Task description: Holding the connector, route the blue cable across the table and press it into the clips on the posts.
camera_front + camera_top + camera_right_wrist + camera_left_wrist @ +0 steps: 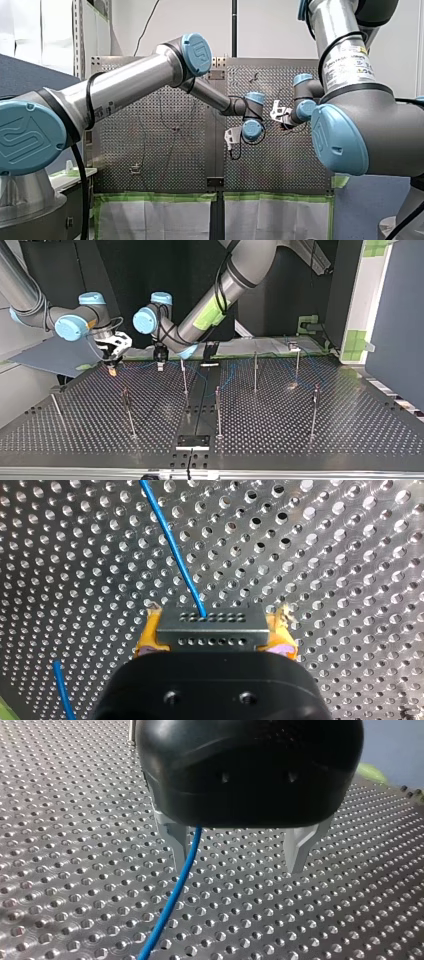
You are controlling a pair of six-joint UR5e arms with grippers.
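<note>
My right hand (214, 639) is pinching the connector (210, 622) between its yellow pads (147, 641), one pad pressing on each end of the grey block. The cable (175, 555) is coming out of the connector's holed face and running away ahead of the hand, over the table (325, 570). A second short stretch of cable is showing beside the hand, low over the holes.

My left hand (240, 867) is hanging just over the table with its metal fingers (298, 850) spread wide, pinching nothing. The cable is passing out from under the hand's black body, just beside one finger, and trailing off across the table. I cannot tell whether it is touching that finger.

In the top view both hands are working at the far edge of the table, left of the middle. My right hand is sitting furthest left and my left hand just to its right, near it but apart. Thin posts (218, 412) are standing upright across the table. Faint stretches of cable are lying among the ones on the right half; whether any stretch is caught on a post I cannot tell.
</note>
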